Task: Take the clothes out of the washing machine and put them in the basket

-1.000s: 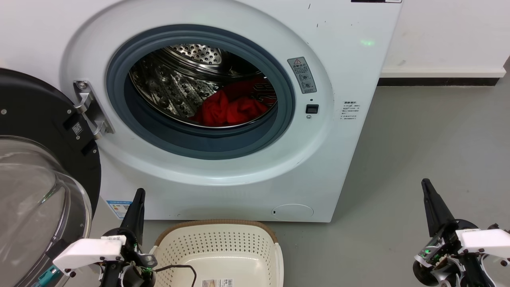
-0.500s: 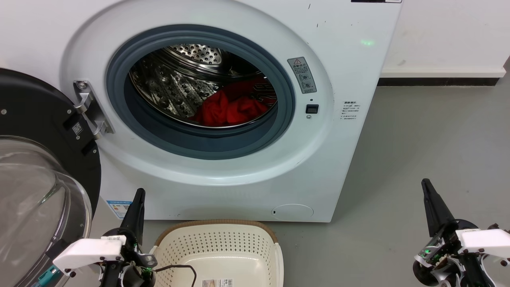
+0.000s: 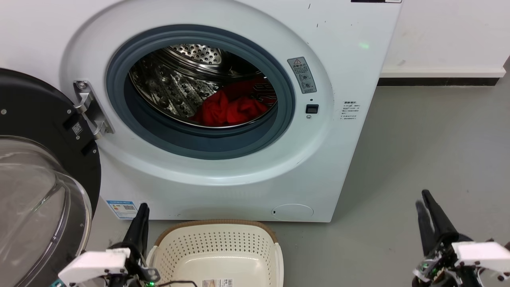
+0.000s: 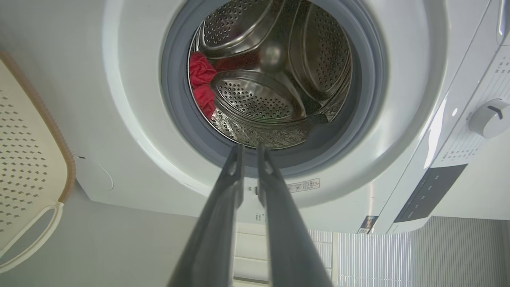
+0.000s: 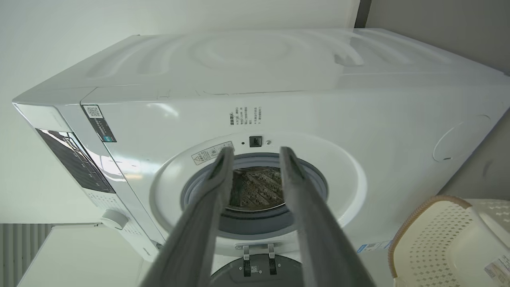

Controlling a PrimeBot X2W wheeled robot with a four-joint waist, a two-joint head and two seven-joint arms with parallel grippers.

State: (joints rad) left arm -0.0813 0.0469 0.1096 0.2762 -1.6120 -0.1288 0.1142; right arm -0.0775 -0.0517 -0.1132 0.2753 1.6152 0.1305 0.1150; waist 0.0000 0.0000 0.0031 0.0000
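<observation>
Sunk lower than before: left claw (image 3: pixel 142 206) narrowly parted, right claw (image 3: pixel 422 198) wider; crumpled bright red fabric clothes (image 3: pixel 229 109) above-ahead in perforated steel drum (image 3: pixel 171 85), nearer left.

— The clothes (image 3: pixel 227 109)?
— Bright red, one with white-and-black marking
— The washing machine (image 3: pixel 350 71)?
— White, grey gasket (image 3: pixel 207 145), perforated steel drum (image 3: pixel 167 87)
— The basket (image 3: pixel 217 243)?
— Cream, dotted with holes, brown woven rim (image 3: pixel 215 222)
</observation>
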